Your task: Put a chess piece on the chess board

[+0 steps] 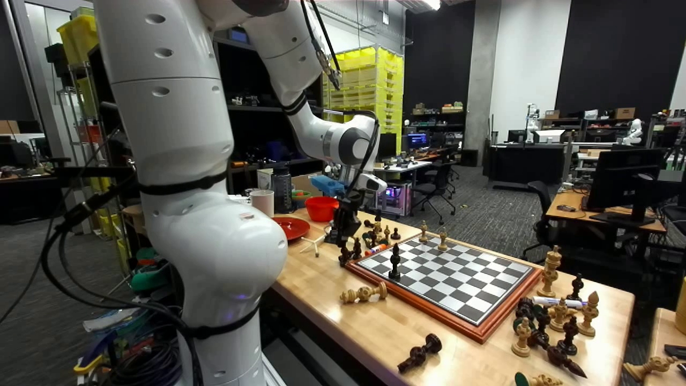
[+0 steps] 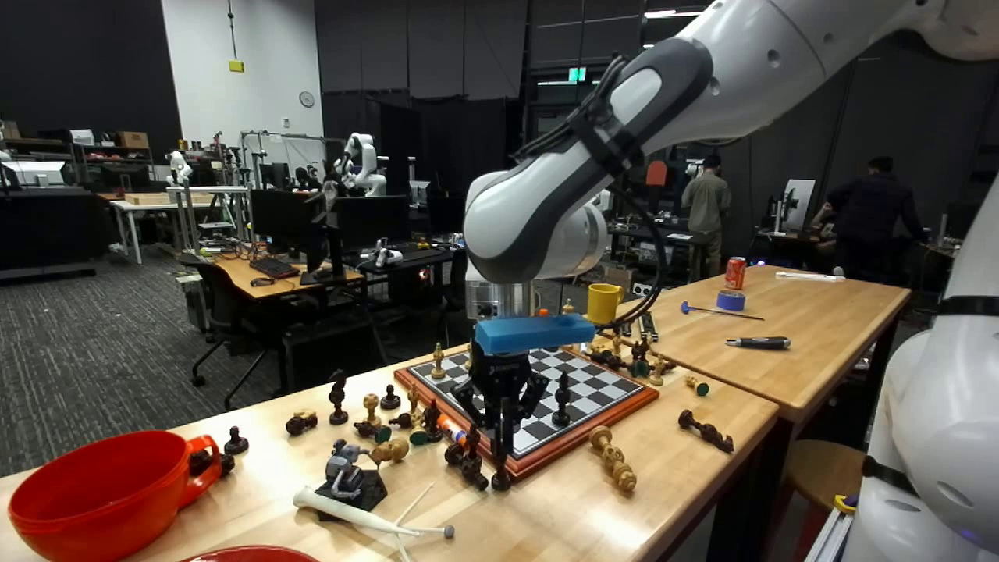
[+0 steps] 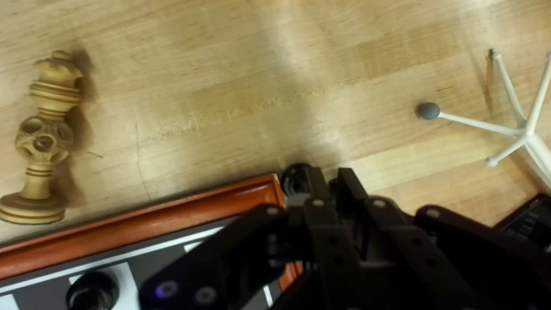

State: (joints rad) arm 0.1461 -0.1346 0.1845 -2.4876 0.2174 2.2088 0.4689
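The checkered chess board (image 1: 455, 279) with its reddish-brown border shows in both exterior views (image 2: 607, 392); one corner shows in the wrist view (image 3: 172, 219). A dark piece (image 1: 395, 262) stands on it near the edge, with light pieces (image 1: 423, 231) at the far side. My gripper (image 2: 503, 451) is low beside the board's corner. Its fingertips (image 3: 331, 174) are close together with a narrow dark gap. A dark piece (image 3: 295, 180) stands at the corner, partly behind one finger; its base shows in an exterior view (image 2: 501, 478). Whether a piece is between the fingers is unclear.
A light piece (image 3: 45, 142) lies on the table beside the board. More dark pieces (image 2: 472, 467) and an orange marker (image 2: 451, 429) crowd the gripper. A figurine (image 2: 343, 472), a white stick stand (image 2: 351, 511) and a red bowl (image 2: 109, 492) are nearby. Pieces (image 1: 552, 271) cluster at the far end.
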